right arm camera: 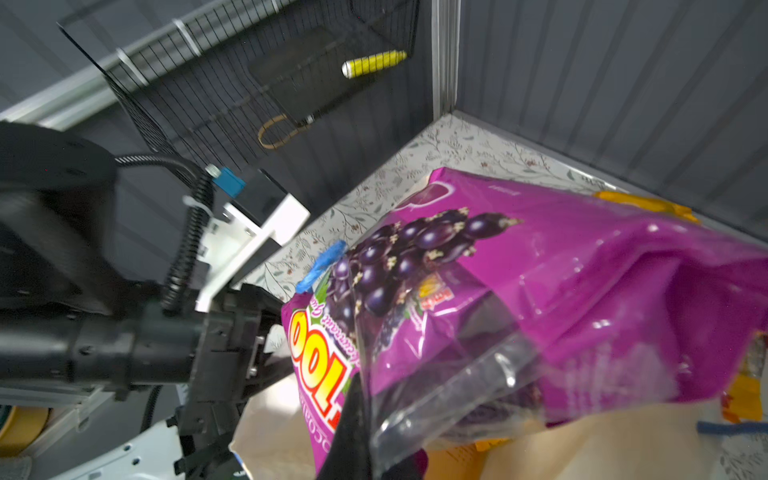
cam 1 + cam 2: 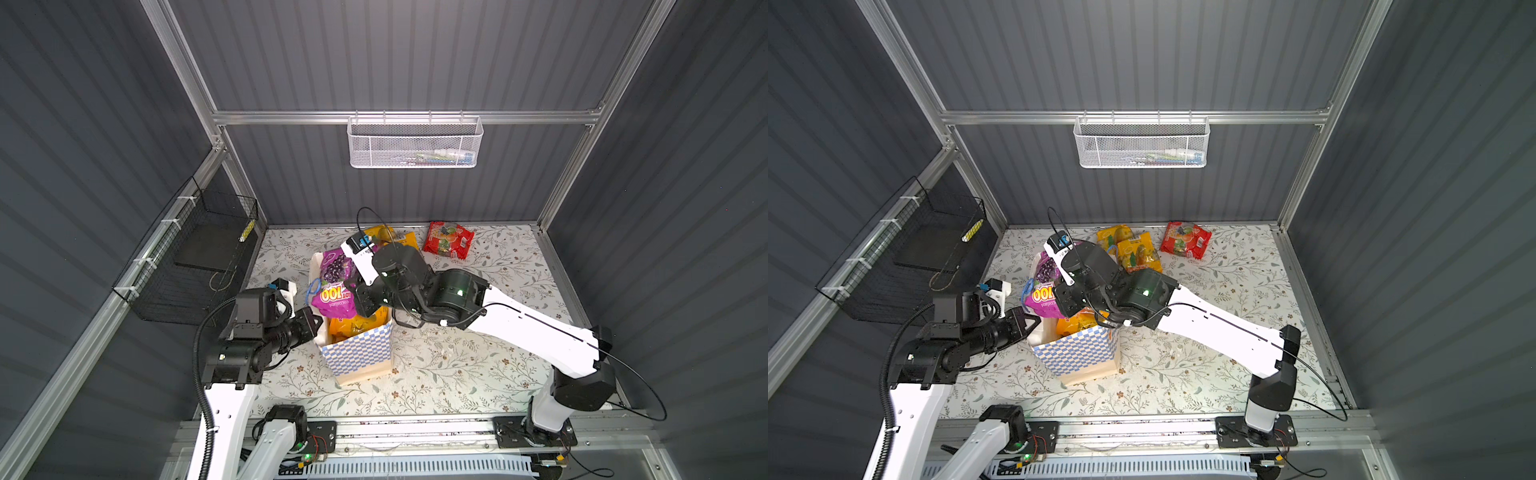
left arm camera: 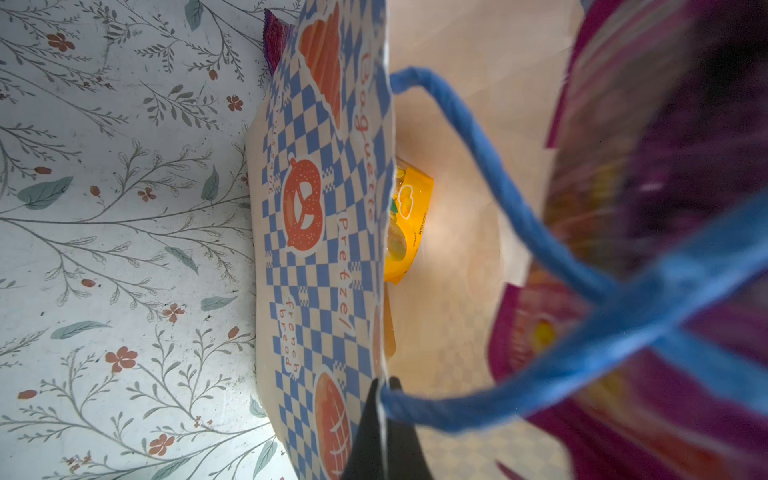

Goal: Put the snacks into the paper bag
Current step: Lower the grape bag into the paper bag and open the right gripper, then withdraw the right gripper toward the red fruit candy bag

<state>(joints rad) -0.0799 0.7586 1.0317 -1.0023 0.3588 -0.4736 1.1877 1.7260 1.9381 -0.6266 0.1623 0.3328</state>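
Right tool (image 1: 365, 449) is pinching the purple packet (image 2: 333, 286) directly over the paper bag (image 2: 360, 354). Left tool (image 3: 384, 436) is clamping its rim.

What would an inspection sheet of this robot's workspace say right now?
Surface: floral tabletop.
Job's things: paper bag upright; orange packet inside; purple packet over its mouth; two yellow packets and red packet lie behind it.
Clutter: nothing seen.
Grippers: left gripper shut on the bag's rim; right gripper shut on purple packet.
Cables: black ribbed hose along left arm.
Surroundings: white mesh basket on back wall, black wire basket on left wall.
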